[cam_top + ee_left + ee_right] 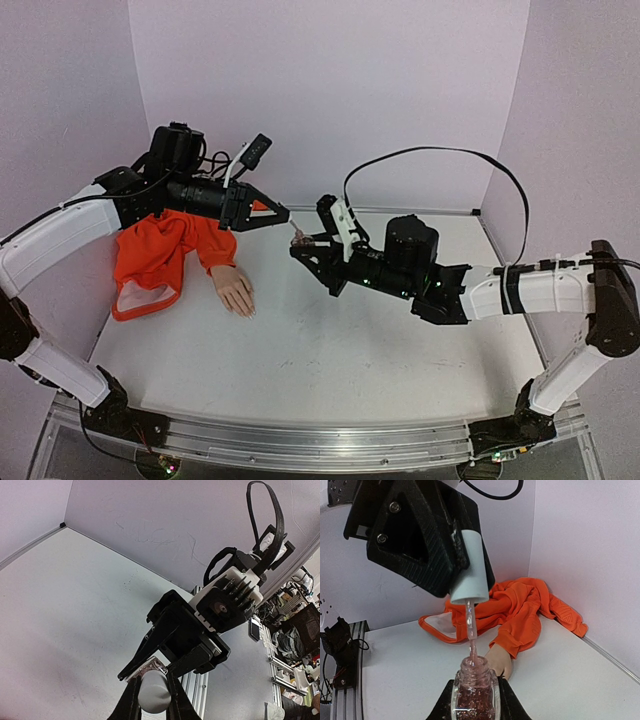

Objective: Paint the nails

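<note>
Left end effector clamped the brush cap, right end effector clamped the bottle. The tiny nails looked stiff, likely needing light strokes.

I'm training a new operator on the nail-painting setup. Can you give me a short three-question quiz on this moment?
1. True or false: the right hand grips the glass bottle.
2. What does the left hand hold? A) a paper towel B) the pale cap with its brush C) nothing
3. Short answer: is either robot hand touching the mannequin hand?

Key: 1 true. 2 B. 3 no; it lies on the table, apart from both.
</note>
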Available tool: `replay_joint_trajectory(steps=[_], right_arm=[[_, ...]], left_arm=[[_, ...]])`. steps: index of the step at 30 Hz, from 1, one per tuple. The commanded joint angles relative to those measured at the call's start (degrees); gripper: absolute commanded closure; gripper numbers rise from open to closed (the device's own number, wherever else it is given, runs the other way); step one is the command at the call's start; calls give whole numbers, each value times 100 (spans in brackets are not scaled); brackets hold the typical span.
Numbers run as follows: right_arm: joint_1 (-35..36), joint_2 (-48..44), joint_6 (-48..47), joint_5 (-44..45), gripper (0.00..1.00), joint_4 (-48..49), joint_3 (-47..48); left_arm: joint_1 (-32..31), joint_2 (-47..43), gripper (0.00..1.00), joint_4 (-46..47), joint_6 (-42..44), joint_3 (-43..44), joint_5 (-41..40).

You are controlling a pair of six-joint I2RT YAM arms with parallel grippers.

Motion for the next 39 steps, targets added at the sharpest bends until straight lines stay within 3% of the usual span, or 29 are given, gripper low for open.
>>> replay_joint_trajectory(steps=[1,39], right_arm=[[31,-104,-67,-24,100,494,172],[28,-193,-284,149,100,556,217]], left_arm=[[-44,-38,100,116,4,28,60],[-265,265,100,-445,318,253,-329]])
